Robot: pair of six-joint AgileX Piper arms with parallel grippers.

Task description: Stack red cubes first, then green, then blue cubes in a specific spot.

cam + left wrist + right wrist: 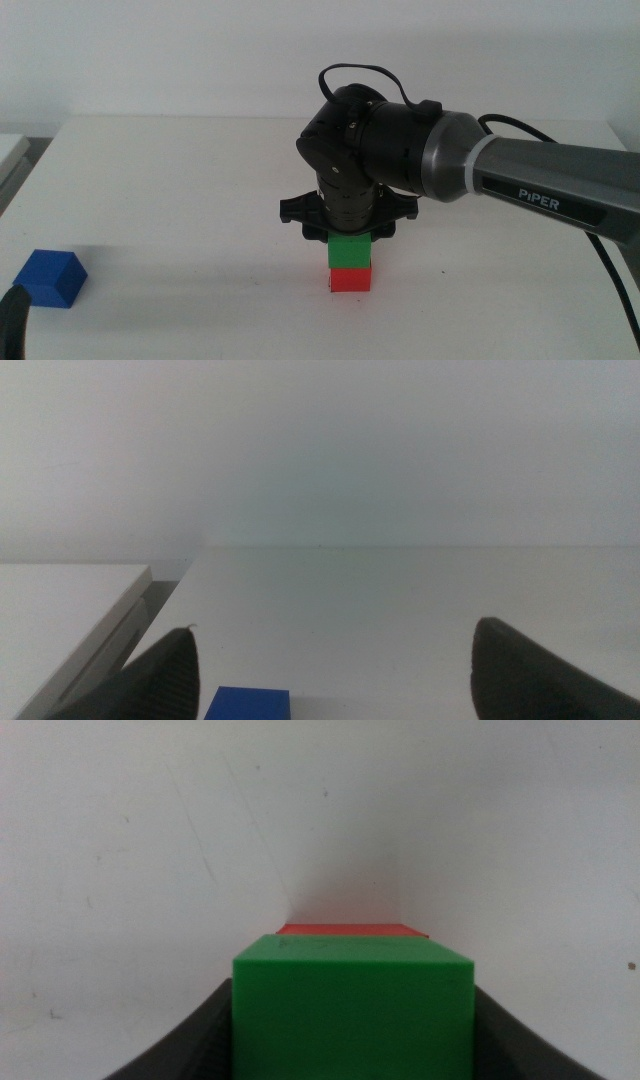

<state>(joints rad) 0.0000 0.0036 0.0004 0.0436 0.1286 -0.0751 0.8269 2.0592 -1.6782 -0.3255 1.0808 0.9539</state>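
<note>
Left gripper [330,680] waits agape near blue cube [50,277], front-left corner; right gripper [350,238] clamps green cube [351,249], seating it on red cube [351,279]

Red cube [351,279]: small, matte, bright red. It rests flat on the white table and serves as the base of the stack.

Green cube [351,250]: small, matte, same size as the red cube. It sits upright directly on top of the red cube, faces aligned and touching it. In the right wrist view, dark jaws flank both of its sides.

Blue cube [50,278]: small, matte, deep blue. It lies flat on the table, well apart from the red cube, toward the left arm's side.
</note>
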